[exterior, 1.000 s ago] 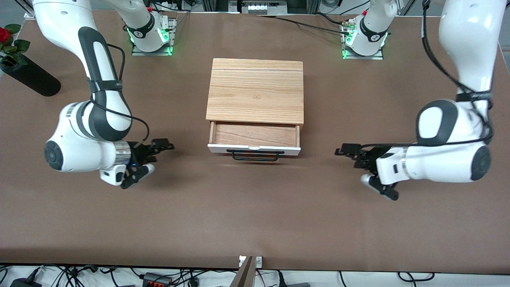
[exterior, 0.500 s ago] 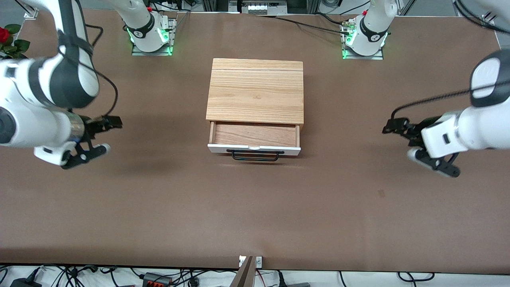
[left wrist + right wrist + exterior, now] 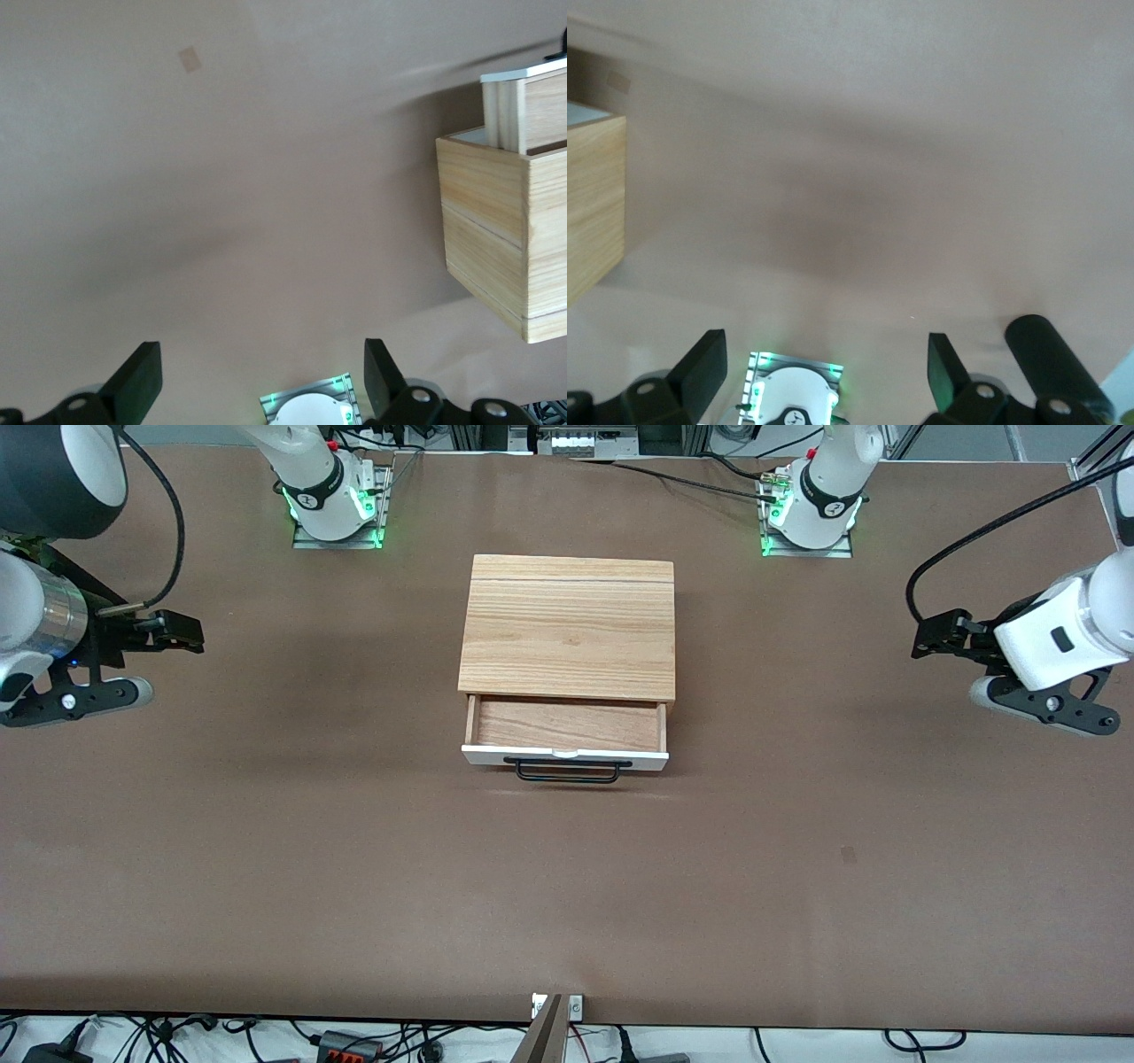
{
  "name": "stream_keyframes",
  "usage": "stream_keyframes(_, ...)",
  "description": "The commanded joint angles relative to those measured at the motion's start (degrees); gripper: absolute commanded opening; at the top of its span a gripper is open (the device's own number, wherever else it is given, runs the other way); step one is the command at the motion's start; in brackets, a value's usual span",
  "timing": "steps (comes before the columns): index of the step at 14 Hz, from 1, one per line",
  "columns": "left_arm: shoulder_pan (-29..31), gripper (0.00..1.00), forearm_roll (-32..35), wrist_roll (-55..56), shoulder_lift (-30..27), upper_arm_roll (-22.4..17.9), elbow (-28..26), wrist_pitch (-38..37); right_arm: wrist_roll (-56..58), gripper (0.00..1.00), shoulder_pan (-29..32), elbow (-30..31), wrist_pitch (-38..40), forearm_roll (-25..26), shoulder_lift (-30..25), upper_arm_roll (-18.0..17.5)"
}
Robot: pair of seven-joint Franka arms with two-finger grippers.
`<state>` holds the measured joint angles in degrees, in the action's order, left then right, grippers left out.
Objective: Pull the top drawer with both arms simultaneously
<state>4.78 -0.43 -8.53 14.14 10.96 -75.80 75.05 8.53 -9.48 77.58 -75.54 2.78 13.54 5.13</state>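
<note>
— Starting at the right arm's end of the table: the right gripper (image 3: 133, 660) hangs over bare brown table (image 3: 354, 886), fingers spread apart, nothing between them. It is well apart from the cabinet (image 3: 567, 624).

— And the middle?

— The top drawer (image 3: 565, 731) sits in the cabinet's front, facing the front camera, already pulled out a short way so its light wood floor shows. The white front panel and the thin black handle (image 3: 567, 771) are the nearest parts to that camera. Nothing is touching them.

— Then the left arm's end?

— The left gripper (image 3: 983, 669) hovers over the table there, jaws likewise apart and empty.

— So the pull looks done, or partly done?

— I'd judge so. If more travel is wanted, both grippers should come back to the handle, one toward each end of the bar, close evenly, and draw straight toward the front camera at a matched pace, or the drawer may skew and bind.
</note>
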Motion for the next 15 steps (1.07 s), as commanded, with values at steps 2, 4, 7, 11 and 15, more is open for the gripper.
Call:
stream_keyframes(2,-0.4,1.0,1.6,2.3,-0.7,0.1,-1.5,0.7,-4.9,1.0,9.2,26.5,-19.3,0.7,-15.1,-7.9)
stream_keyframes(4,-0.5,1.0,4.0,5.7,-0.9,0.4,-1.5,1.1,-5.6,1.0,10.3,30.2,-22.9,-0.3,-17.7,-8.0)
stream_keyframes(7,-0.3,1.0,5.2,8.3,-2.3,1.3,-3.3,4.4,-12.1,1.0,10.4,26.7,-20.1,-1.2,-17.8,-7.6)
stream_keyframes(11,0.2,1.0,2.9,8.0,-17.9,1.3,-27.4,19.0,-12.8,1.0,10.2,21.1,-16.7,-1.3,-15.5,-5.2)
stream_keyframes(15,0.5,1.0,1.7,7.8,-20.6,1.1,-31.4,22.5,-13.0,1.0,9.7,19.5,-15.9,-1.5,-15.1,-4.0)
